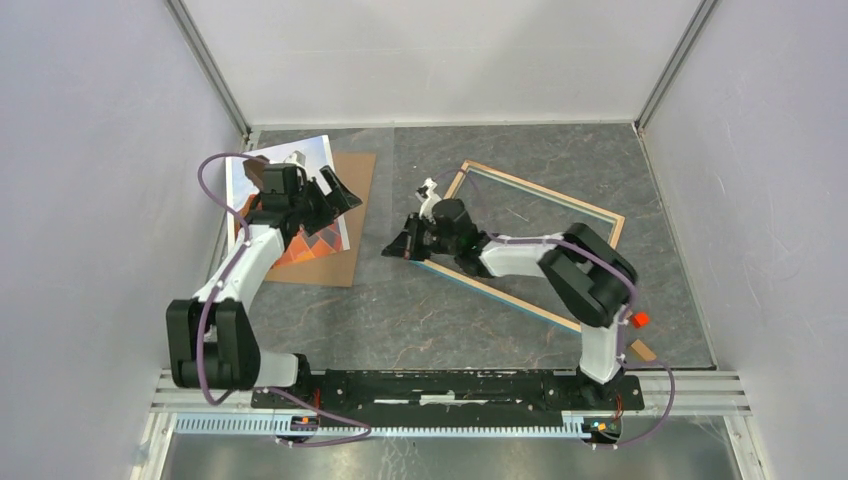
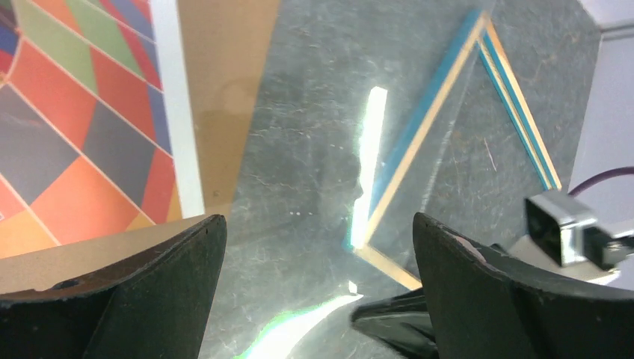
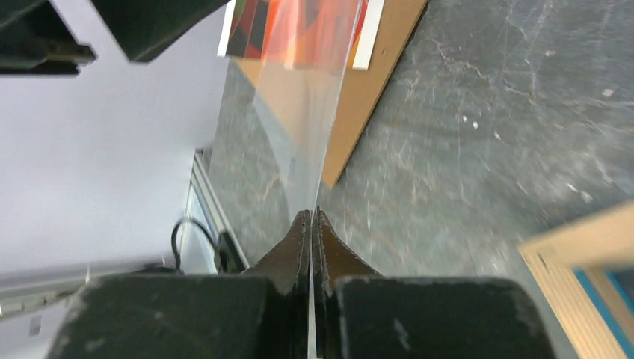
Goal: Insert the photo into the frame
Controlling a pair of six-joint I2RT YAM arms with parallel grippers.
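Observation:
The photo, a print with orange-red checks, lies on the brown backing board at the left. It also shows in the left wrist view and the right wrist view. My left gripper hovers open and empty over the photo's right edge. The frame, with a light wood rim and a blue edge, lies right of centre. My right gripper is left of the frame, shut on a thin clear pane held on edge, reaching toward the board.
White enclosure walls stand on three sides. A metal rail with the arm bases runs along the near edge. A small red piece sits on the table beside the right arm, and a small wooden piece lies beside its base.

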